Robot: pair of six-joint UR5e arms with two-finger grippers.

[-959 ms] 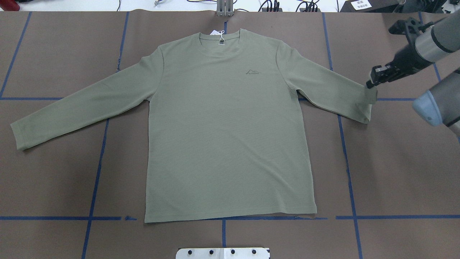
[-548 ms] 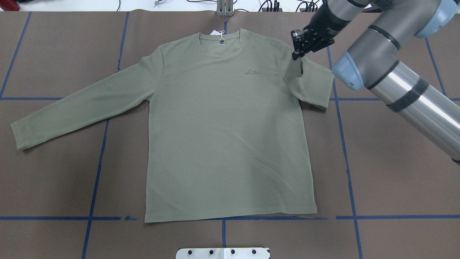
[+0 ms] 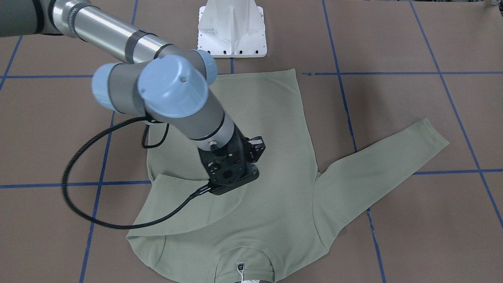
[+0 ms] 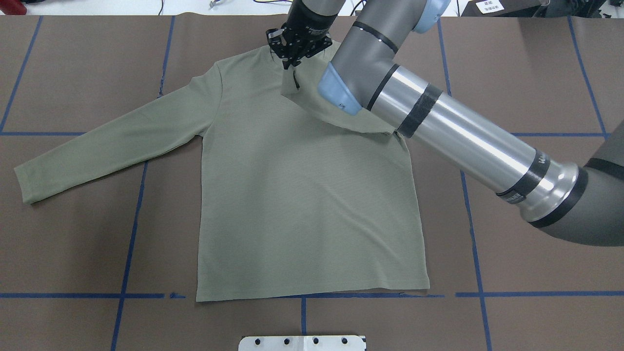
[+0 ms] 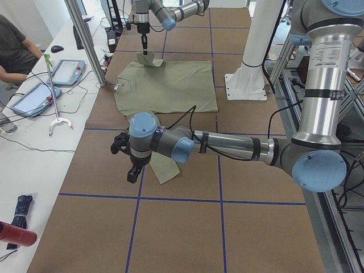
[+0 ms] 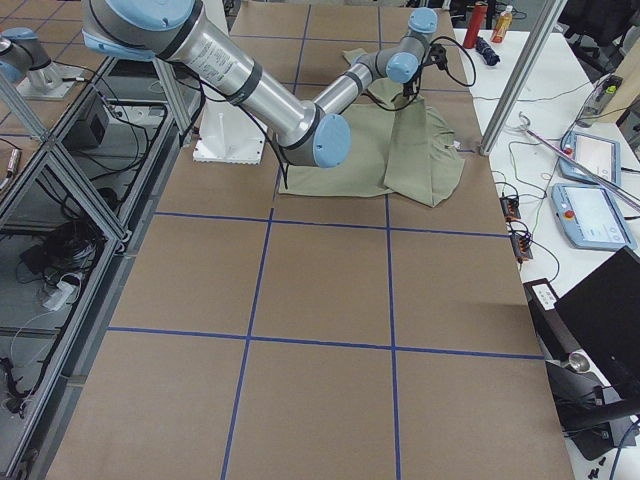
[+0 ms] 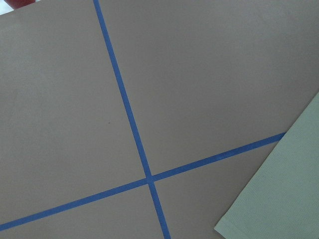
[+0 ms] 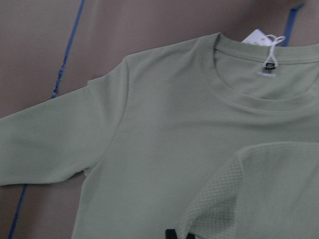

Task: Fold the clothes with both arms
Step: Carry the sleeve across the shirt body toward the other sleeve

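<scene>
The sage-green shirt [image 4: 302, 204] lies flat, front up, collar at the far edge. My right gripper [image 4: 294, 75] is shut on the right sleeve's cuff [image 8: 249, 194] and holds it high above the chest near the collar. That sleeve is folded leftward across the upper chest [image 3: 188, 200]. The left sleeve [image 4: 112, 141] stretches out flat to the left. The white hang tag [image 8: 256, 37] shows at the neck. My left gripper [image 5: 132, 173] hovers beside the left cuff [image 5: 162, 170]; I cannot tell whether it is open or shut. The left wrist view shows only that cuff [image 7: 279, 199] and the table.
Brown table cover with a blue tape grid [image 4: 131, 229]. White base pedestal [image 3: 232, 31] at the robot's edge. A metal post [image 5: 85, 40] stands by the shirt's collar side. A person [image 5: 14, 51] sits at a side table with tablets [image 5: 68, 71].
My right gripper has carried the right cuff from the far right, over the shoulder, leftward to the collar. The sleeve now covers the chest logo. The left sleeve and body have not moved.
</scene>
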